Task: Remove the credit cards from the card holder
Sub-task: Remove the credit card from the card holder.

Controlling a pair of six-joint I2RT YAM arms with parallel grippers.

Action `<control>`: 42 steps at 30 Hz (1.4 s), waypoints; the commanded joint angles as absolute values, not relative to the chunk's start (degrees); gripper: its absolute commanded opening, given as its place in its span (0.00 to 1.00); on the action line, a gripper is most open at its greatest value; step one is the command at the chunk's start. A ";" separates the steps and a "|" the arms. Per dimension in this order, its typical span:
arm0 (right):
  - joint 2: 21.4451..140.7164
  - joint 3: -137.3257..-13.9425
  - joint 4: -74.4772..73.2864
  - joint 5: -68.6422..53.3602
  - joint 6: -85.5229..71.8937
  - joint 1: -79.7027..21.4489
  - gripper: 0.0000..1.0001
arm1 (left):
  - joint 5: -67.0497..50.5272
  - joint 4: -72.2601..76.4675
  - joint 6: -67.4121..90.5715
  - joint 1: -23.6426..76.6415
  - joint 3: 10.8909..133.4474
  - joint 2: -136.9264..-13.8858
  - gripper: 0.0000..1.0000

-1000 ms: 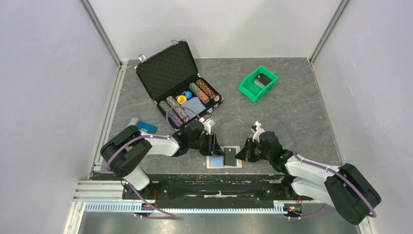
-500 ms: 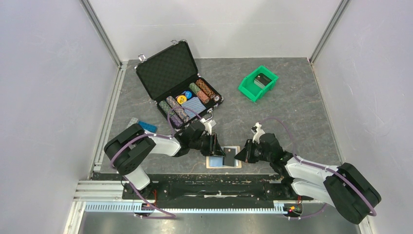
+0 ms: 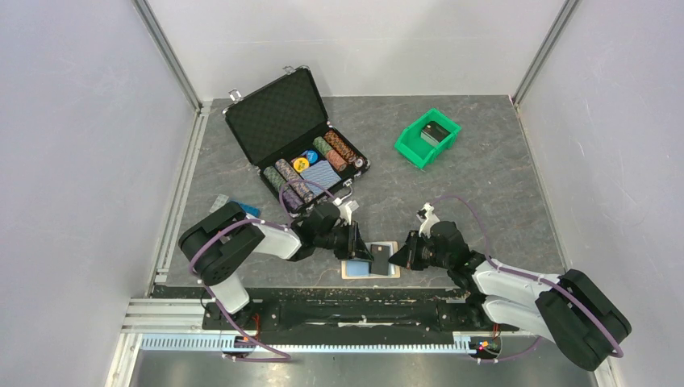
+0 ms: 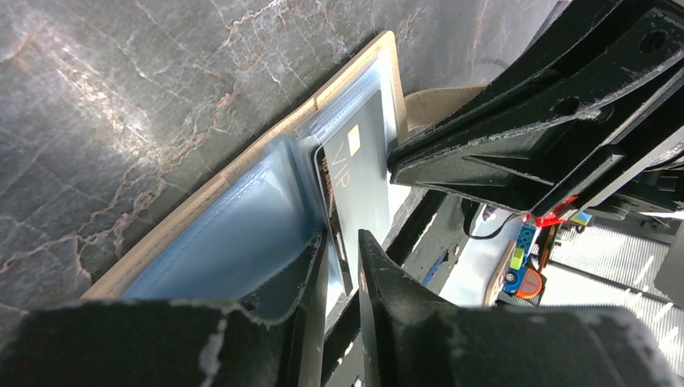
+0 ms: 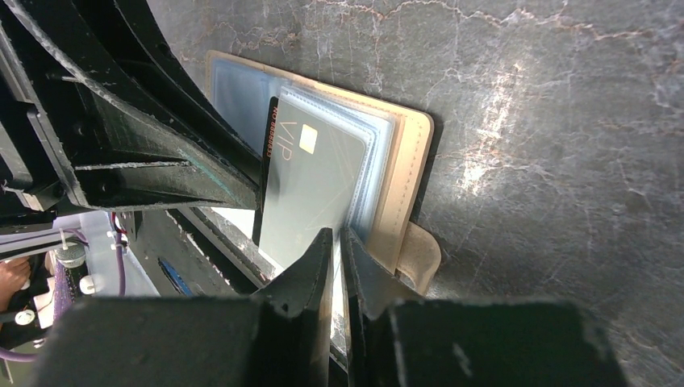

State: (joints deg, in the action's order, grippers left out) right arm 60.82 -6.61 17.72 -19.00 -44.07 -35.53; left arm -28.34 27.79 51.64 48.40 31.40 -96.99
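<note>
- Locate credit card, long axis near–far, protruding from card holder lying open at near edge of table, between both grippers.
- Note left gripper closing at card's left long edge.
- Note right gripper closed at card's right side; cannot confirm grip.
- Withdraw leftward, across that axis.

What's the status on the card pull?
Left claw closing on grey card, partly out. Right claw pinching card holder edge. Nothing blocking.

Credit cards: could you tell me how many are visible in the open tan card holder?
1. A dark grey VIP card sticks out of the clear sleeves of the card holder. Others may be hidden inside the sleeves.
</note>
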 commanded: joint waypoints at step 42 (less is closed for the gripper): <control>54.38 -9.50 4.64 -11.49 -41.91 -36.12 0.14 | -27.85 28.63 57.61 43.86 22.06 -83.15 0.02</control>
State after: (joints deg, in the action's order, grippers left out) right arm 56.07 -6.98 11.49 -15.31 -44.07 -35.90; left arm -30.02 30.87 59.07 43.99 22.15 -86.50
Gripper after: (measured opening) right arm 0.098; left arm 0.030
